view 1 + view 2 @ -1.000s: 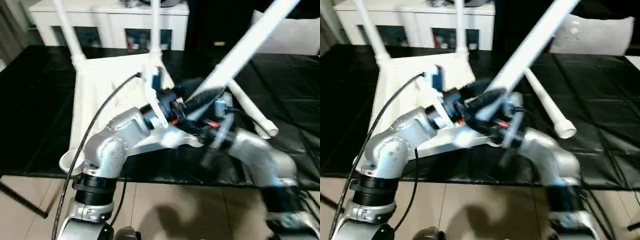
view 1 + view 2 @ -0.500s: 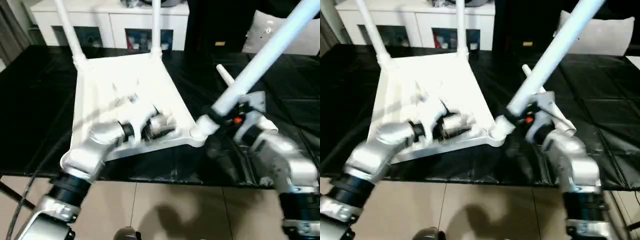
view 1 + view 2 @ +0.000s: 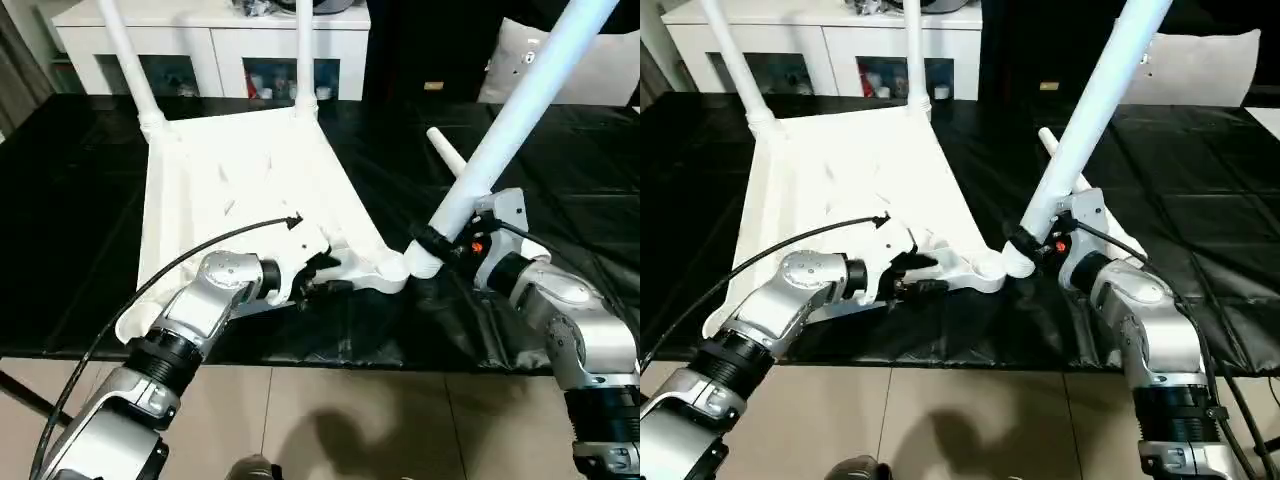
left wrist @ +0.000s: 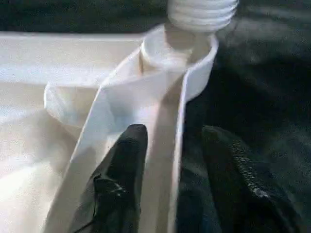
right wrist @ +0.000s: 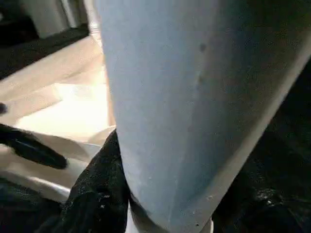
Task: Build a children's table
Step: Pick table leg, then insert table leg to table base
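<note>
Left wrist view: the left gripper (image 4: 170, 179) has its two black fingers (image 4: 124, 170) a little apart, one on each side of the thin white edge of the table top (image 3: 240, 180). I cannot tell if they squeeze the edge or just sit around it. Just past the fingers is a round corner socket (image 4: 177, 53), and the ridged end of a table leg (image 4: 201, 12) sits right above it.

In the head views, the right gripper (image 3: 432, 243) is clamped on that long white leg (image 3: 520, 95) close to its bottom end. The leg leans up and away to the right, with its low end at the near right corner socket (image 3: 385, 268) of the table top.

The table top lies upside down and tilted on a black mat (image 3: 70, 200). Two other legs (image 3: 125, 50) already stand up in its far corners. A fourth leg (image 3: 445, 150) lies flat on the mat behind the right gripper. A long white cabinet (image 3: 210, 45) stands at the back, and a white cushion (image 3: 615, 70) is at the far right.
</note>
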You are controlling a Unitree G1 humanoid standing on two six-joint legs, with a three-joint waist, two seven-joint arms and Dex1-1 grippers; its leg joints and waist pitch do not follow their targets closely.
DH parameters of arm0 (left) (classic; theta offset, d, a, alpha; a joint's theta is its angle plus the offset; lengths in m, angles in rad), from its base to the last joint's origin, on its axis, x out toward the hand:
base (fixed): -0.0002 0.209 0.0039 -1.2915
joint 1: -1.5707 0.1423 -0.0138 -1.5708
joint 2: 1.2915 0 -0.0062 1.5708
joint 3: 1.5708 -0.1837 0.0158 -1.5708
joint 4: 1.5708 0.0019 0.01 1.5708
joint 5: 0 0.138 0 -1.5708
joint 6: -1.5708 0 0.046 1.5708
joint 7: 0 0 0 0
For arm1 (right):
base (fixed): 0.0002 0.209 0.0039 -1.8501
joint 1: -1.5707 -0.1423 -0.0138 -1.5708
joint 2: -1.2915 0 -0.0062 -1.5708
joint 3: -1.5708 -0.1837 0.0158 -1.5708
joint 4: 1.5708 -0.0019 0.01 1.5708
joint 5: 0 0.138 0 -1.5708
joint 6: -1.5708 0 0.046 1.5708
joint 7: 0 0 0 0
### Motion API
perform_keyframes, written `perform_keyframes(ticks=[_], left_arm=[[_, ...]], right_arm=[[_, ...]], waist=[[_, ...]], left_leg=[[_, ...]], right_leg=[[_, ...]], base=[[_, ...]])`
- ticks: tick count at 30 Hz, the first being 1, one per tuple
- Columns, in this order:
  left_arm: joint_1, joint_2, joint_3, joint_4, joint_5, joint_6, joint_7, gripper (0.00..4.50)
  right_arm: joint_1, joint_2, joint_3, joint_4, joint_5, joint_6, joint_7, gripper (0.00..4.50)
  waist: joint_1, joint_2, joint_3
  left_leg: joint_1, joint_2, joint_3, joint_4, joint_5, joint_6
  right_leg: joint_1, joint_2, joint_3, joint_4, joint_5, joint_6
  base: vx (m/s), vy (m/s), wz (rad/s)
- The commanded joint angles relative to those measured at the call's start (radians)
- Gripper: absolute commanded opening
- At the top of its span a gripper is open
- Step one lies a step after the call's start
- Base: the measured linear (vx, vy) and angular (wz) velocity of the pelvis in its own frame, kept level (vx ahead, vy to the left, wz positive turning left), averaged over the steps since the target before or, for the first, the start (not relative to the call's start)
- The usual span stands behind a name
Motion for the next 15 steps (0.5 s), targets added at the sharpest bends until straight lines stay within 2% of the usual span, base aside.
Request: perform_keyframes(ticks=[1, 9, 11, 15], left_arm=[[-0.019, 0.002, -0.012, 0.030, 0.016, -0.012, -0.008, 1.72], [-0.030, 0.002, -0.010, 0.102, 0.052, -0.042, -0.037, 1.17], [-0.034, 0.004, -0.009, 0.109, 0.056, -0.048, -0.050, 0.91], [-0.042, 0.008, -0.020, 0.128, 0.065, -0.049, -0.077, 0.74]], right_arm=[[0.006, -0.009, -0.003, -0.037, 0.014, 0.011, 0.014, 1.86], [0.007, -0.010, 0.026, -0.051, 0.019, 0.039, 0.032, 1.86], [-0.007, -0.017, 0.039, -0.050, 0.022, 0.057, 0.049, 1.86], [-0.049, -0.030, 0.071, -0.009, 0.002, 0.049, 0.092, 1.86]], waist=[[-0.003, -0.003, -0.077], [-0.001, -0.005, -0.075], [-0.002, -0.006, -0.074], [-0.002, -0.004, -0.075]], left_leg=[[0.023, 0.025, -0.002, -0.066, -0.166, -0.005], [0.024, 0.027, -0.002, -0.068, -0.181, -0.010], [0.024, 0.026, -0.002, -0.069, -0.190, -0.011], [0.024, 0.027, -0.003, -0.069, -0.192, -0.013]], right_leg=[[0.054, -0.068, 0.036, -0.080, -0.055, -0.197], [0.054, -0.072, 0.037, -0.082, -0.084, -0.202], [0.054, -0.071, 0.037, -0.084, -0.103, -0.200], [0.053, -0.073, 0.038, -0.084, -0.108, -0.198]], base=[[0.000, 0.000, 0.00], [0.000, 0.000, 0.00], [0.000, 0.000, 0.00], [0.000, 0.000, 0.00]])
